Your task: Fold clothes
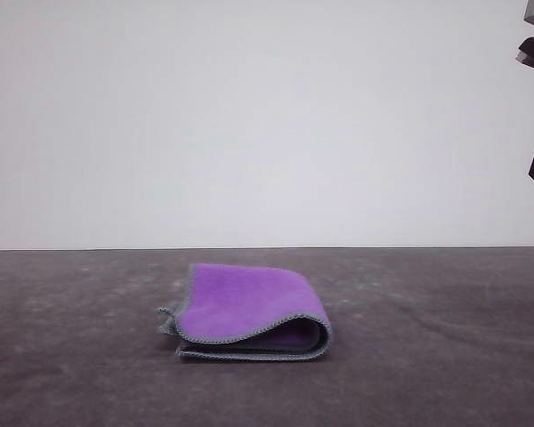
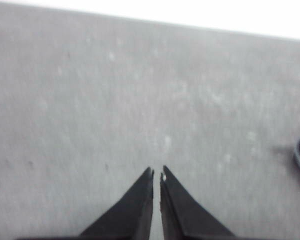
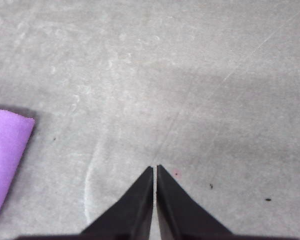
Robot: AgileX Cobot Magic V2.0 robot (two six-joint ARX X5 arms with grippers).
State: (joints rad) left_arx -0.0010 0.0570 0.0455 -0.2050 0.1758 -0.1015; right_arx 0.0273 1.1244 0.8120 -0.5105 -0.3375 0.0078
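Purple cloth [image 1: 249,307]: you see it folded, purple face up, on the grey table [image 1: 445,356].
Left fingers [image 2: 157,172]: nearly closed, empty.
Right fingers [image 3: 155,169]: closed, empty, well apart from the cloth.
Fold: faces right; open edges face left.

A plain white wall [image 1: 249,116] takes up the upper half of the front view, bare and evenly lit. It meets the counter [image 1: 71,356] along a straight horizontal line just below mid-frame. The counter is dark grey and matte, mottled with paler smudges and faint scuffs. In the wrist views the same surface looks lighter grey, with pale blotches, a thin diagonal scratch running toward the upper right of the right wrist view, a curved whitish mark at lower left, and a few small dark specks at lower right. Light is soft and diffuse.
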